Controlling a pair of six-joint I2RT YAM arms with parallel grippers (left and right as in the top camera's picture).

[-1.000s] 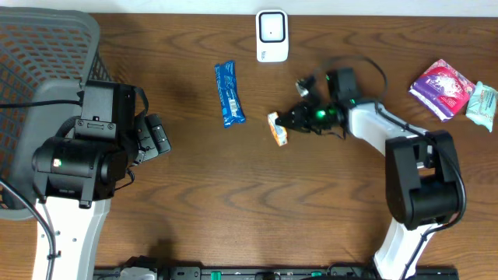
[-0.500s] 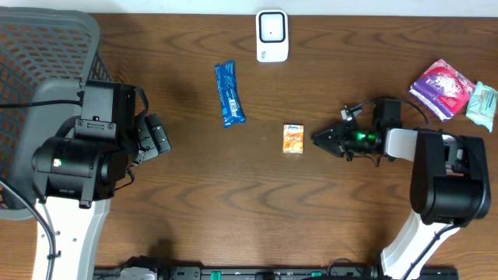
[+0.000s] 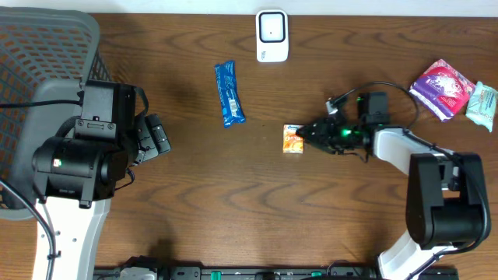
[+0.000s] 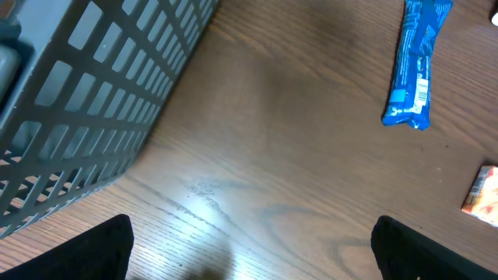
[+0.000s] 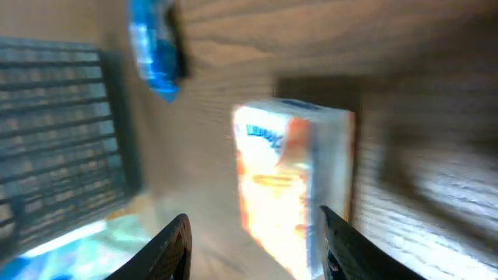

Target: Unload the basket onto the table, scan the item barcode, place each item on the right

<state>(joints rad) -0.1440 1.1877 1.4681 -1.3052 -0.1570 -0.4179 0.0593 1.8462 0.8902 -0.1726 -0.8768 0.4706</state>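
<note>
Box [image 3: 293, 138] lying on the worktop [image 3: 233, 194], both sets of jaws apart.
Overhead: the box is lying flat between the blue bar [image 3: 229, 93] and my right jaws, which are pointing at its edge. Left wrist: my left jaws are gaping over bare worktop beside the basket [image 4: 78, 117], holding nothing. Right wrist: my right jaws are standing apart, the blurred box just ahead; contact I cannot tell.

orange box [image 3: 293, 139]: flat on the table [image 3: 233, 202], well below the white scanner [image 3: 272, 36]
right gripper [image 3: 309, 134]: tips at the orange box's right edge
blue wrapper [image 3: 229, 94]: up-left of the orange box, apart
basket [image 3: 47, 47]: far-left corner
left gripper [image 3: 158, 137]: just right of the basket
purple packet [image 3: 442, 88]: far right, touching a teal packet [image 3: 482, 105]
</note>
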